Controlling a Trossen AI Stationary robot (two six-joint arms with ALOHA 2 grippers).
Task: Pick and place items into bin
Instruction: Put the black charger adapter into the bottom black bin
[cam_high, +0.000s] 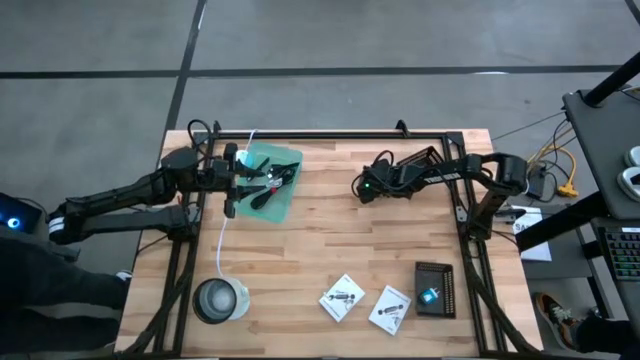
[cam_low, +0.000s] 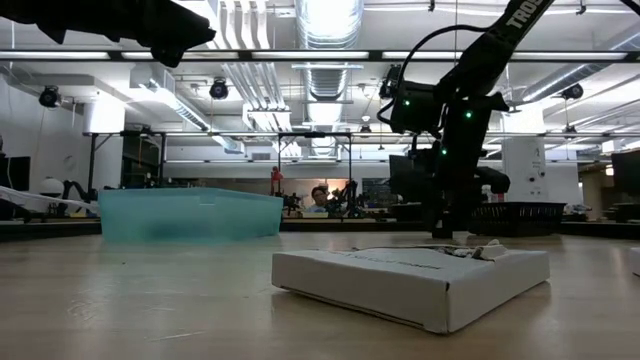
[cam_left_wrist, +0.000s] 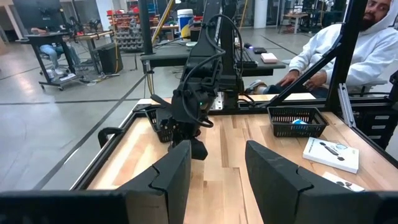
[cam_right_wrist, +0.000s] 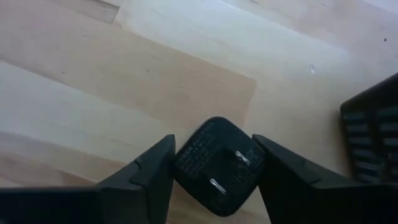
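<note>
Black plug adapter (cam_right_wrist: 217, 163) sits gripped between right claw (cam_right_wrist: 214, 180) fingers.

bin (cam_high: 272, 180) far left, packets (cam_high: 366, 302) near right

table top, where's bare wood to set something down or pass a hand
The widest bare patch is the table's middle, between the teal bin and the white packets. Another lies between the bowl and the packets. The front right is crowded with packets and the black tray. The left gripper hovers at the bin; the right gripper clamps a black plug.
</note>
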